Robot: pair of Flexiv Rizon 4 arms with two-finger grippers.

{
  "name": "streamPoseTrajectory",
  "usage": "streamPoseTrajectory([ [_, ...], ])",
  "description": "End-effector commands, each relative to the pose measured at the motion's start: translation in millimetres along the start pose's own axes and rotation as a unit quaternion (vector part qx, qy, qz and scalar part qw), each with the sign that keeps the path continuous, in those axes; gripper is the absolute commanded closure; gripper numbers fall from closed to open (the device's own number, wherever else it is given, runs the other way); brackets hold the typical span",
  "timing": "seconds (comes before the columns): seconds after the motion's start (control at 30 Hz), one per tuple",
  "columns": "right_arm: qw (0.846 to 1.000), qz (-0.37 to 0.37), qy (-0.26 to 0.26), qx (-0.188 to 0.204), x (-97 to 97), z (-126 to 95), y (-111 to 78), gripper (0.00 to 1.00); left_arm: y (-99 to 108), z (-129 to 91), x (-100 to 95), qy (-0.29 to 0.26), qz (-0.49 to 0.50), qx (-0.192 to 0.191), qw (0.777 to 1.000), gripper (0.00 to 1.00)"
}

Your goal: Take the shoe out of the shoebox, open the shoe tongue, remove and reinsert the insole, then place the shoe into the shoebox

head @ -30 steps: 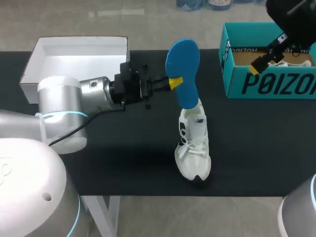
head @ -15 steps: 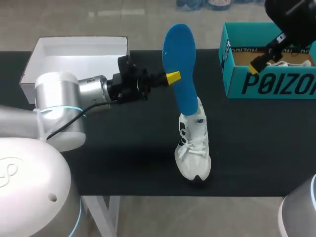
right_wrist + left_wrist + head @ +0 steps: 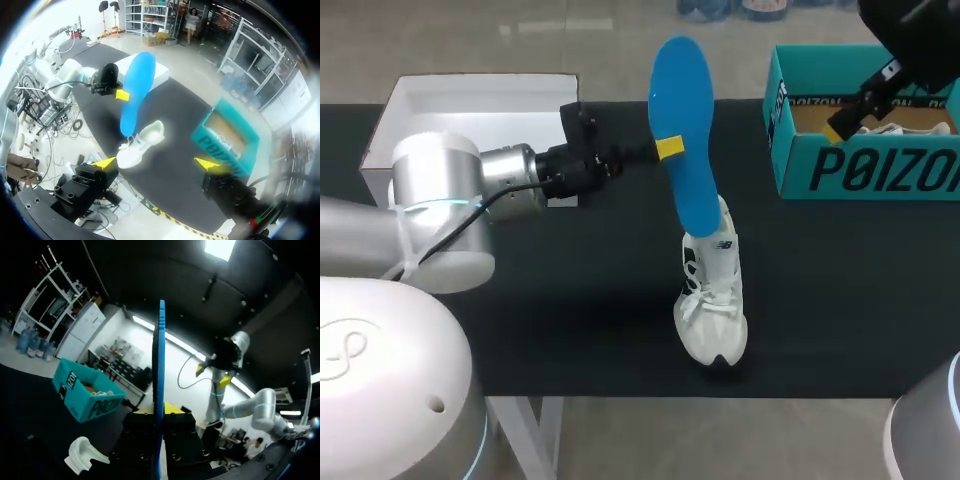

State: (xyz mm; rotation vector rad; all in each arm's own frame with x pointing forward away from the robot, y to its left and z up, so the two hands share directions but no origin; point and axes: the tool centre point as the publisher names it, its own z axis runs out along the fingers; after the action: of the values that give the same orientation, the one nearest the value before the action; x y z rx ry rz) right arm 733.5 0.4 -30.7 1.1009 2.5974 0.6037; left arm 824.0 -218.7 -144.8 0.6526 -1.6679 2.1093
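**Insole held upright over the shoe, right arm idle above the shoebox**

Left arm (image 3: 510, 180) comes in level from the left. The left jaws are clenched on the blue insole (image 3: 682, 140) at about mid-length, one yellow tip on each face. In the left wrist view the insole (image 3: 160, 390) shows edge-on between the tips. It stands nearly upright. Its lower end meets the collar of the white shoe (image 3: 712, 295); I cannot tell whether that end sits inside.

The shoe rests sole-down near the middle of the black surface (image 3: 520, 330), toe towards the near edge, laces up.

The teal shoebox (image 3: 860, 160) sits open at the far right, well apart from the shoe, with something pale inside. The right arm (image 3: 910, 40) hangs above it and hides part of its far rim. The right jaws are released, tips wide apart with nothing between them, high over the surface in the right wrist view.

A white box (image 3: 470, 110) lies at the far left. The left arm crosses in front of its near right corner.
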Motion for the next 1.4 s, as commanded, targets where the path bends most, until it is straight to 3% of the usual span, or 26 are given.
streamPoseTrajectory([
  [0.03,1.000,0.002,-0.001,0.000,-0.3,-0.7,-0.3,0.00,-3.9,3.7,-1.2,-0.020,-0.082,-0.006,0.996,1.00],
  [0.33,1.000,0.001,-0.005,0.001,0.2,-2.4,1.9,0.00,-4.2,3.2,-2.2,-0.019,-0.083,-0.027,0.996,1.00],
  [0.67,0.999,-0.004,-0.046,0.016,-0.5,-15.8,-3.6,0.00,-3.0,3.3,-2.7,-0.020,-0.078,-0.031,0.996,1.00],
  [0.8,0.997,-0.026,-0.069,0.030,12.1,-21.9,1.9,0.00,-3.0,3.3,-2.7,-0.020,-0.078,-0.031,0.996,1.00],
  [1.07,0.993,-0.093,-0.067,0.026,52.4,-19.7,35.8,0.00,-3.0,3.3,-2.7,-0.020,-0.078,-0.031,0.996,1.00],
  [1.27,0.996,-0.055,-0.072,0.025,29.3,-25.1,18.3,0.00,-3.0,3.3,-2.7,-0.020,-0.078,-0.031,0.996,1.00],
  [1.4,0.996,-0.055,-0.073,0.024,27.9,-31.1,15.2,0.00,-3.0,3.3,-2.7,-0.020,-0.078,-0.031,0.996,1.00],
])
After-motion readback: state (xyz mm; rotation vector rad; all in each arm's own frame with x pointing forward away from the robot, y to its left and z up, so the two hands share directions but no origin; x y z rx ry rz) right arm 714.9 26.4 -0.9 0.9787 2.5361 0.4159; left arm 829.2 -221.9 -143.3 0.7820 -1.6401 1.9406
